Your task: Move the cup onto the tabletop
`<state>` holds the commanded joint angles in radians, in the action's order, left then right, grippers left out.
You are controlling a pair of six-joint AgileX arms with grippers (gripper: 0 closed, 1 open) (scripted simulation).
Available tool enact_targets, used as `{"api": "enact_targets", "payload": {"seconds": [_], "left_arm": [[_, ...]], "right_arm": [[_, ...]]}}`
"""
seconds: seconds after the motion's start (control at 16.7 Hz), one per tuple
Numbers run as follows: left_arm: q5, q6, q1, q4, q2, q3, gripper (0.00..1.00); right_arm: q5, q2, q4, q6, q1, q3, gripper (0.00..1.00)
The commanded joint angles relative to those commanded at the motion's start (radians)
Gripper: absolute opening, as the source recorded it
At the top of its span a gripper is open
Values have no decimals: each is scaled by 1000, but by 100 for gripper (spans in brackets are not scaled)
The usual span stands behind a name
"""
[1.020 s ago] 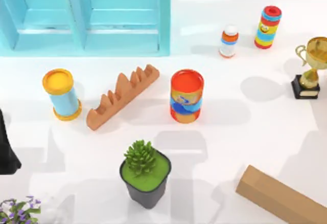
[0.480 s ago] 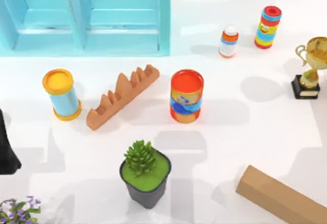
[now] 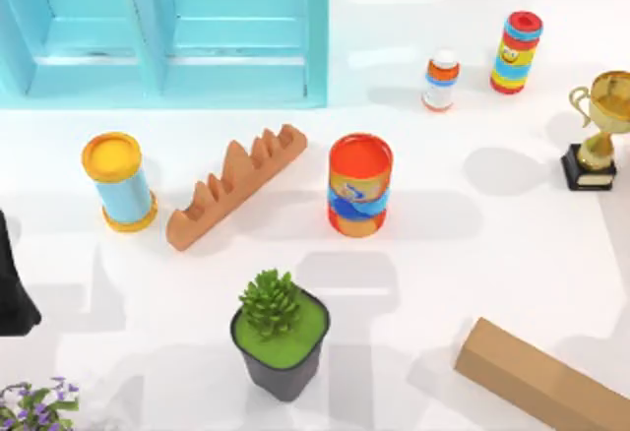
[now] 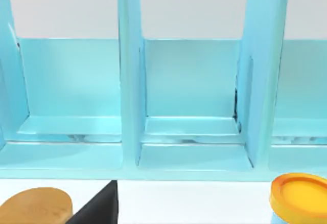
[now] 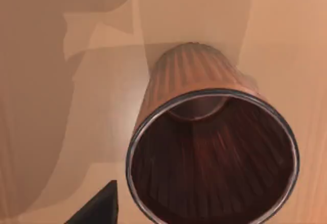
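Observation:
The cup [image 5: 209, 147] is a ribbed brown tumbler with a dark rim. It looms close in the right wrist view, its mouth toward the camera, standing on a tan wooden surface. A black part of my right gripper [image 5: 97, 206] pokes in beside the cup's rim, apart from it. The white tabletop [image 3: 472, 254] spreads across the top view. My left arm [image 3: 12, 288] sits at the table's left edge; a black part of my left gripper [image 4: 97, 206] faces the turquoise cabinet [image 4: 189, 106].
On the table stand an orange-red can [image 3: 359, 185], a yellow-lidded blue can [image 3: 118, 180], a jagged terracotta block [image 3: 236, 185], a potted succulent [image 3: 281, 338], a cardboard box [image 3: 541, 382], a gold trophy [image 3: 596, 131] and two small containers at the back right. The cabinet [image 3: 167, 32] fills the back left.
The shadow on the table's right side looks the same as before. Nothing on the table has moved, and the left arm is still.

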<state>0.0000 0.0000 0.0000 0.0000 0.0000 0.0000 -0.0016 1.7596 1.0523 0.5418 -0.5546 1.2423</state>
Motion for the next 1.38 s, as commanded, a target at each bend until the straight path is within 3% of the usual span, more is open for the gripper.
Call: {"api": "enact_targets", "payload": {"seconds": [0.48,1.26,1.38], "left_arm": [[0,0,0,0,0,0,100],[0,0,0,0,0,0,100],[0,0,0,0,0,0,100]], "right_arm": [[1,83,-107,-5,4,-29,100],[1,83,-107,-5,4,-29,2],[1,83,-107,-5,4,-29,0]]}}
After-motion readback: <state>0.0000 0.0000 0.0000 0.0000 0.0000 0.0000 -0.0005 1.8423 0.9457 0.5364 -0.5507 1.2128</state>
